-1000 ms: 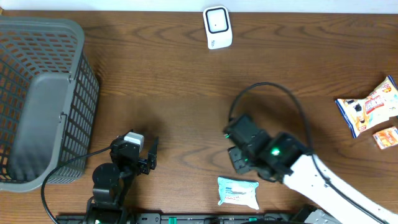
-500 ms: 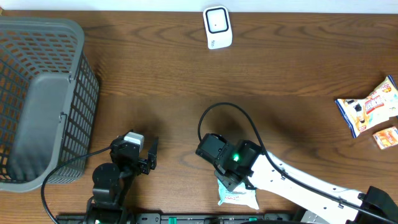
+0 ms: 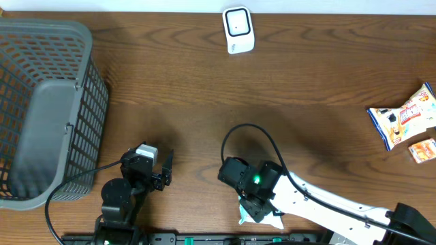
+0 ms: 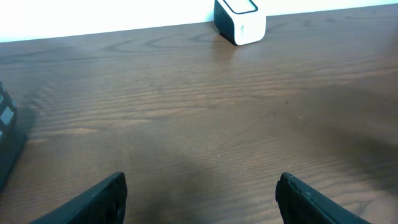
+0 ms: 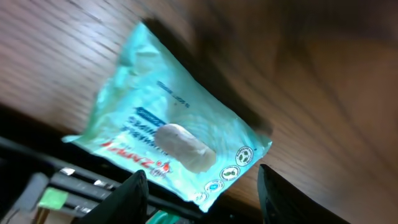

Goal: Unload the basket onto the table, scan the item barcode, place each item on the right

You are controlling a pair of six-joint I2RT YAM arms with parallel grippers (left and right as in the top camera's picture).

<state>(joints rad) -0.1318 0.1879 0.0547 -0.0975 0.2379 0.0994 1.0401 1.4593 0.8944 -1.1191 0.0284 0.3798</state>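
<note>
step: reach, right gripper (image 5: 202,190) over packet (image 5: 168,134) at near edge of table (image 3: 204,102), jaws apart, empty.
next: lower, pinch, lift toward scanner (image 3: 238,29).
left gripper (image 4: 199,193): spread wide, idle.

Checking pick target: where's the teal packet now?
Right wrist view: packet lies flat on the table, just ahead of the open right pincer. Overhead it's at the near edge, right of centre, mostly hidden under that pincer.

Table (image 3: 204,102): dark wood;
Left: grey basket (image 3: 95,95);
Far edge: white scanner (image 3: 238,30);
Right: snacks (image 3: 403,122);
Near edge: pack (image 5: 168,146)
</note>
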